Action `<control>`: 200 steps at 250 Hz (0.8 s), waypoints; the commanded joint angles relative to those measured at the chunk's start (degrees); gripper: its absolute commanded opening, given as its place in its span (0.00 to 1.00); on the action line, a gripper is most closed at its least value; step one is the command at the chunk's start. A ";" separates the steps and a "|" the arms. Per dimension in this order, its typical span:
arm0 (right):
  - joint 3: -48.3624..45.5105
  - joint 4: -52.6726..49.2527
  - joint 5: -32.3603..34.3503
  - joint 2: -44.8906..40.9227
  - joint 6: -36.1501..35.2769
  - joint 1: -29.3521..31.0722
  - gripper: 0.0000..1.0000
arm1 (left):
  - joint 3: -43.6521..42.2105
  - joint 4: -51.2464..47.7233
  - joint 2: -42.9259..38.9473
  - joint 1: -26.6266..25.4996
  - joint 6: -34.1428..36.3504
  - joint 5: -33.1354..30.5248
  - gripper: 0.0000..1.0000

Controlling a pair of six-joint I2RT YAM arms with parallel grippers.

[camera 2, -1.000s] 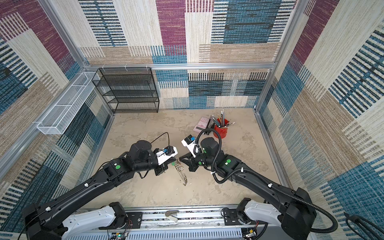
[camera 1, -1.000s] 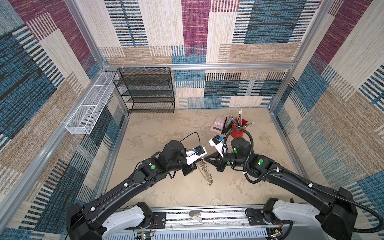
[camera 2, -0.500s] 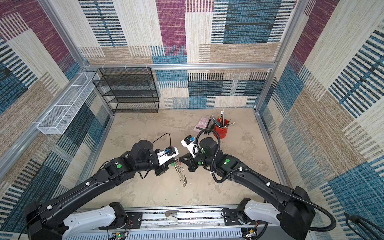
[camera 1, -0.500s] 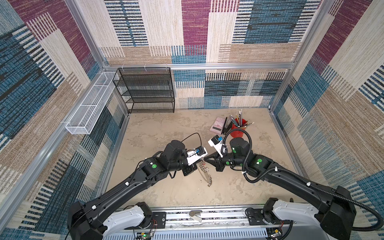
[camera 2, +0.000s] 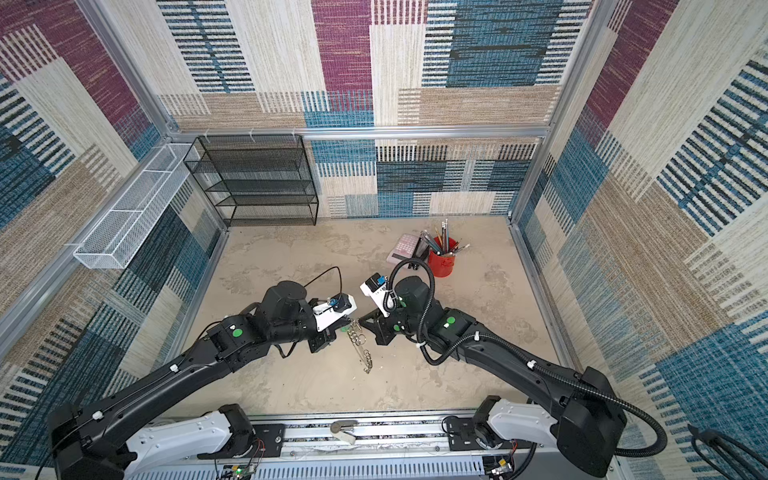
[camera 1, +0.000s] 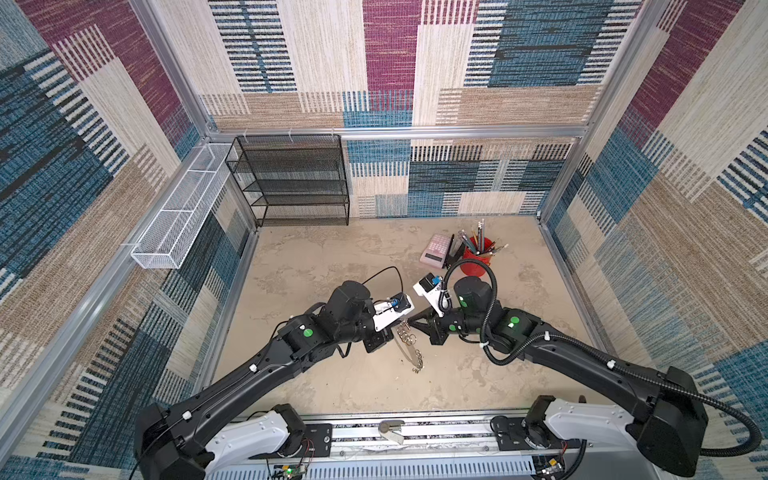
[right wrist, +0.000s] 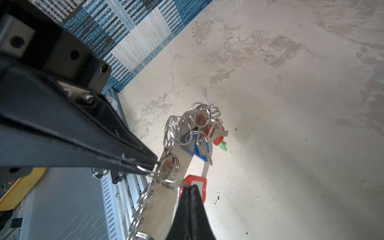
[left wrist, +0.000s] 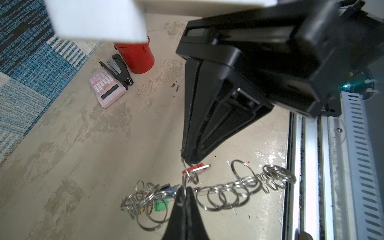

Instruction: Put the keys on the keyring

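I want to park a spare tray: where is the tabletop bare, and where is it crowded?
Bare: between the black shelf and the arms; right of the red cup. Crowded: centre, where left gripper pinches the keyring, right gripper a red-tagged key.

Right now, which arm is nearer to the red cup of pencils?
Right. The right arm has its wrist just in front of the red cup; the left arm lies farther off, toward the left of both top views.
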 commanded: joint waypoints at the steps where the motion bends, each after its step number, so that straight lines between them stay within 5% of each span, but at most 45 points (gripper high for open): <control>1: 0.52 1.20 0.72 -0.37 0.30 0.01 0.00 | 0.54 1.32 -0.26 -0.04 0.85 -0.97 0.00; 200: 1.38 1.70 -0.70 0.24 1.28 0.01 0.00 | 2.08 -0.99 1.94 -0.93 3.00 -2.98 0.00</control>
